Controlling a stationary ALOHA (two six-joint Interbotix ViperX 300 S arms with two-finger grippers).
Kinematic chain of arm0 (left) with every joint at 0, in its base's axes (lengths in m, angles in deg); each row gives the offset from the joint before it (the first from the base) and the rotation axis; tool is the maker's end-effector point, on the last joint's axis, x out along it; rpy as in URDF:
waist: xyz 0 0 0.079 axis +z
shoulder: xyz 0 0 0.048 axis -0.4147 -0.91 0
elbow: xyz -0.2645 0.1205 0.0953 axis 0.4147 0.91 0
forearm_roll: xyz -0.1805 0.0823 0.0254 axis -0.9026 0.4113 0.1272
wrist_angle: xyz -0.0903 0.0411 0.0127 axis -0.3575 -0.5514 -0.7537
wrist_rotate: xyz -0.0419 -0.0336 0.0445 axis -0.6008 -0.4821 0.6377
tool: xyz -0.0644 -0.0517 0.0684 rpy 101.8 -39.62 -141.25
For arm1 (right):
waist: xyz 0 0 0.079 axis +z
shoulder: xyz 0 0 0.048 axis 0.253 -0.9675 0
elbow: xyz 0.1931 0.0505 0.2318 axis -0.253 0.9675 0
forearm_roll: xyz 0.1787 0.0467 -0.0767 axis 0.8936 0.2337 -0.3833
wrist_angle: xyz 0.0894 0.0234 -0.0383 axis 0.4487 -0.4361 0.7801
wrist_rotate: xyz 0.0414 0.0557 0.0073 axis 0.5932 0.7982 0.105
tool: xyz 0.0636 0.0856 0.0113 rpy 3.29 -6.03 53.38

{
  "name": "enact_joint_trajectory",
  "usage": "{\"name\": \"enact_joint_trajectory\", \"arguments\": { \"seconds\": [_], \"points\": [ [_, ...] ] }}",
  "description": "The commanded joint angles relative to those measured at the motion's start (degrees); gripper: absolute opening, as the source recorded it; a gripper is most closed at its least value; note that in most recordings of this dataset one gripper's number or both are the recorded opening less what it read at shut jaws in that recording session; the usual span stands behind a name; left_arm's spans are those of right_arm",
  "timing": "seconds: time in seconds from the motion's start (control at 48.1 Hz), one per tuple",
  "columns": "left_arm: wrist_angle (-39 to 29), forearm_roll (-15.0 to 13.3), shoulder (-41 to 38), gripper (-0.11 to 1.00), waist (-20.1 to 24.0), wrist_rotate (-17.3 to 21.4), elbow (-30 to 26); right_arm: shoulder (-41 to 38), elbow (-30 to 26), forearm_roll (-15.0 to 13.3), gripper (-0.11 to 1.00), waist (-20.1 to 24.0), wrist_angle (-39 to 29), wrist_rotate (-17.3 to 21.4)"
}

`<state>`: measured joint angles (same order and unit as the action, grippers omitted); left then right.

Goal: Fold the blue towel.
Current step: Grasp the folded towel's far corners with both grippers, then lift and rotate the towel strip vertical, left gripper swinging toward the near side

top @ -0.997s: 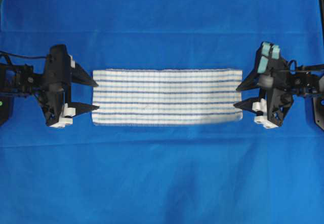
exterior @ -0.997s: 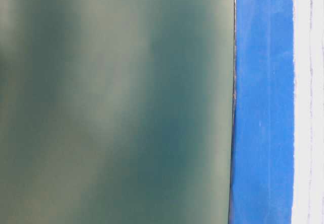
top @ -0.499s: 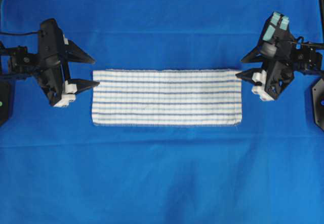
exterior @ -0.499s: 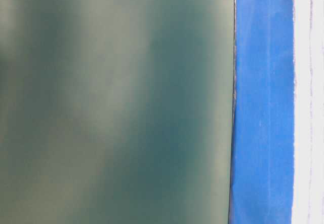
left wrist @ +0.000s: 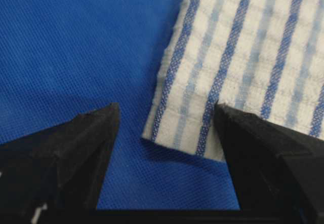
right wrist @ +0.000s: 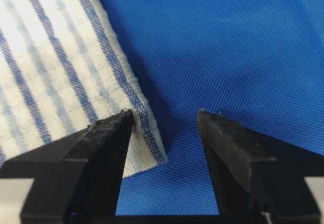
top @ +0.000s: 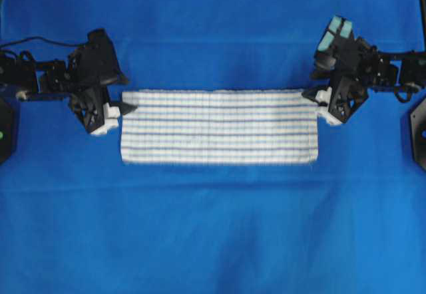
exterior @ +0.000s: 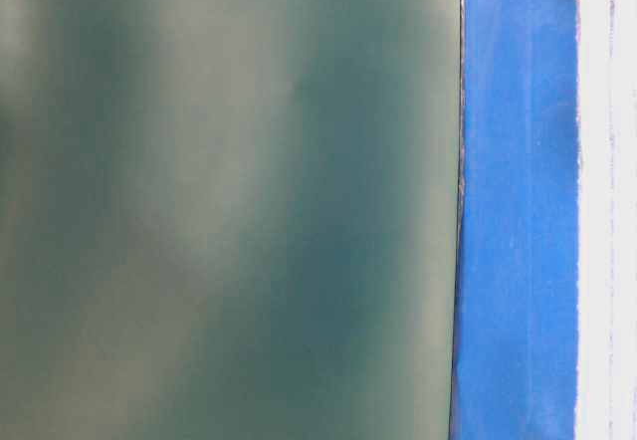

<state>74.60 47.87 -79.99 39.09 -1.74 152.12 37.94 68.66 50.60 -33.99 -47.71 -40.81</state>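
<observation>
The blue towel [top: 219, 126], white with thin blue stripes, lies flat as a long rectangle on the plain blue cloth [top: 213, 227]. My left gripper [top: 130, 94] is open at the towel's far left corner. In the left wrist view that corner [left wrist: 187, 117] lies between the gripper's [left wrist: 164, 127] spread fingers, and the right finger [left wrist: 258, 153] is over the towel. My right gripper [top: 311, 88] is open at the far right corner. In the right wrist view the corner [right wrist: 147, 143] sits between the open gripper's [right wrist: 164, 117] fingers, with the left finger [right wrist: 106, 148] over the towel.
The plain blue cloth covers the whole table around the towel. Black arm bases stand at the left edge [top: 5, 131] and the right edge [top: 418, 131]. The table-level view shows only a blurred grey-green surface [exterior: 229, 201], a blue strip [exterior: 518, 201], a white strip at the right edge and a dark tip at the top.
Both grippers have moved from the towel's short ends toward the far side and inward. They now straddle its two far corners, still open.
</observation>
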Motion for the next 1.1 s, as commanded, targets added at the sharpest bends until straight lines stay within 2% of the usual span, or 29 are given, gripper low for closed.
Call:
{"name": "enact_joint_trajectory", "arguments": {
  "seconds": [0.0,0.291,0.353,0.499,0.582,0.831,1.08],
  "points": [
    [0.44,0.00,0.26,0.69,0.18,0.09,-0.62,-0.18,-1.23,-0.18,0.58,-0.18,0.35,-0.18],
    [0.00,0.00,0.18,0.65,1.67,0.00,-1.14,-0.18,-1.14,-0.09,0.55,0.97,-0.26,0.09],
    [-0.26,0.00,0.00,0.55,1.67,0.00,-1.32,-0.18,-1.23,-0.09,0.48,1.93,-0.88,0.09],
    [-2.64,0.00,0.00,0.18,1.67,0.18,-1.58,-0.09,-1.05,0.00,0.05,2.55,-1.32,0.09],
    [-3.08,0.00,0.18,0.03,1.67,0.09,-1.58,-0.18,-1.32,-0.09,0.02,2.55,-1.67,0.09],
    [-5.63,0.00,3.87,0.04,1.67,-0.26,-2.72,3.16,-2.90,-0.18,0.02,2.55,-4.22,-0.26],
    [-17.49,0.00,14.85,0.04,1.67,-1.32,-6.50,15.56,-5.54,-0.18,0.02,2.55,-12.22,-0.26]
  ]
}}
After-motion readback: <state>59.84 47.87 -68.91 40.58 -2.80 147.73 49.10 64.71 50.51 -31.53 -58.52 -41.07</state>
